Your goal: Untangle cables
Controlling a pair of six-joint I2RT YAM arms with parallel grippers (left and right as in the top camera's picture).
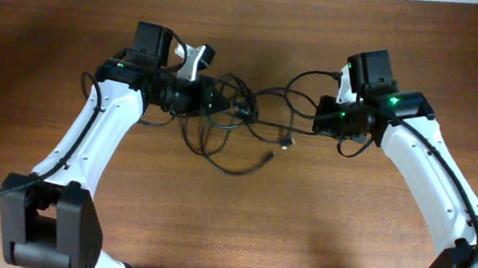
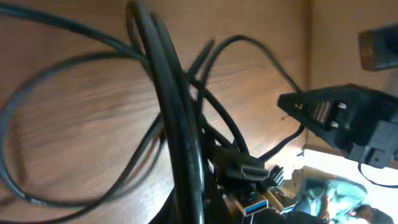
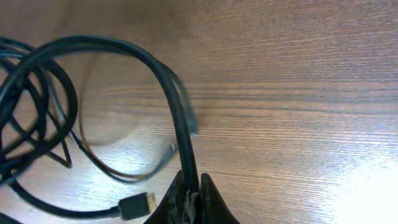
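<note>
Several thin black cables (image 1: 227, 124) hang tangled above the wooden table between my two grippers. My left gripper (image 1: 222, 99) sits in the left side of the tangle, shut on a bundle of cables (image 2: 184, 155) that runs up from its jaws. An HDMI plug (image 2: 251, 169) and a blue USB plug (image 2: 256, 205) lie beside the jaws. My right gripper (image 1: 318, 118) is shut on one black cable (image 3: 168, 81) that arcs left into the tangle; its fingertips (image 3: 190, 198) pinch the cord. Loose plug ends (image 1: 286, 142) hang below the tangle.
A flat black plug (image 3: 138, 204) lies left of the right fingers, and a small plug end (image 3: 193, 127) lies just above them. The right gripper (image 2: 336, 115) shows in the left wrist view. A bright patch (image 3: 373, 193) shows at the table's right.
</note>
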